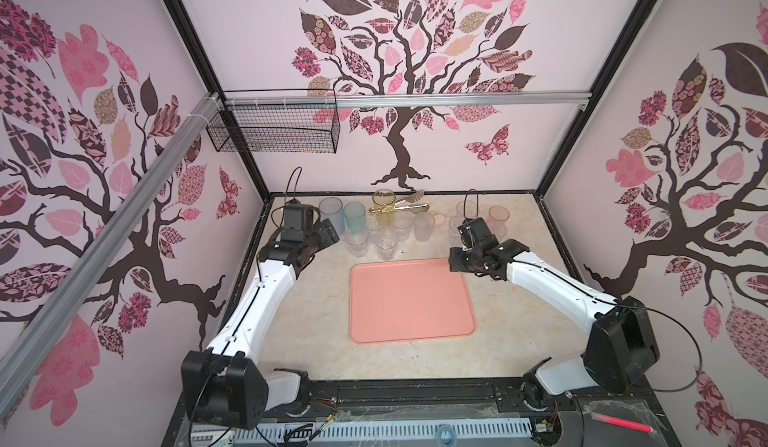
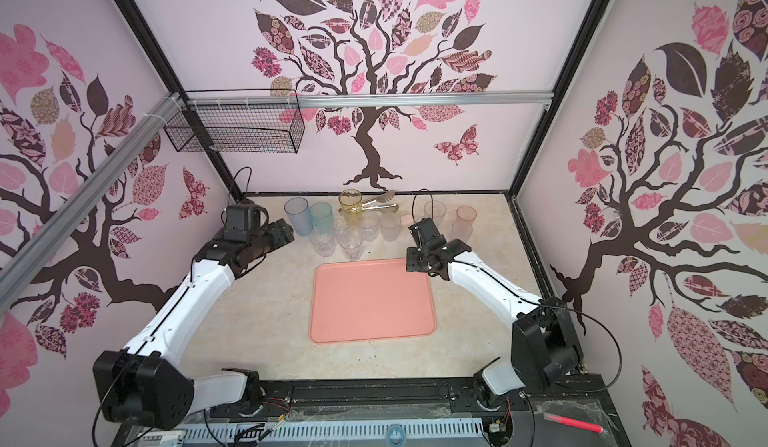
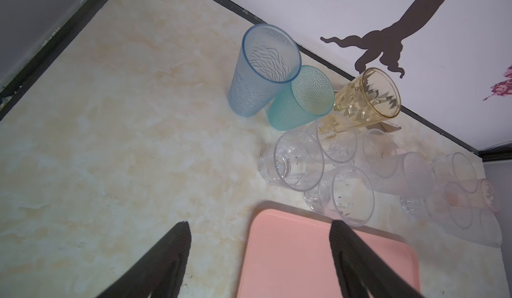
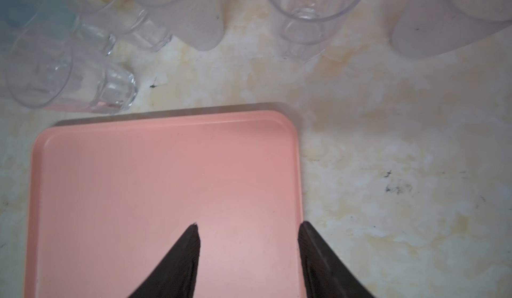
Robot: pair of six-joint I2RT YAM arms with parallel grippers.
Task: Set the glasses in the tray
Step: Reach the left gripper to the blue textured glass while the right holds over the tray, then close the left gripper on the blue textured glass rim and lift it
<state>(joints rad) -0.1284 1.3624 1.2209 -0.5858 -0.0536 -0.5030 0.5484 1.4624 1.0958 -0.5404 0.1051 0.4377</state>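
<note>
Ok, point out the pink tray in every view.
Both top views: tray at table centre, between the arms.
Left wrist: tray corner by the left gripper.
Right wrist: tray fills the view under the right gripper.
Shared landmark: clear faceted tumbler at the tray's far edge.

I get soft, even light over the cream marbled counter [image 1: 519,320] in both top views, with no hard glare and only faint shadows. The wide lens stretches the pink tree-patterned walls [image 1: 83,216] toward the corners. In the right wrist view the translucent plastic tumblers [image 4: 304,19] at the counter's far edge look milky and blurred, and the flat salmon-pink tray [image 4: 166,172] throws a soft grey shadow along its far rim. The left wrist view is crisper, though the left hand [image 3: 260,224] has dark fingers [image 3: 166,263] that are out of focus.
</note>
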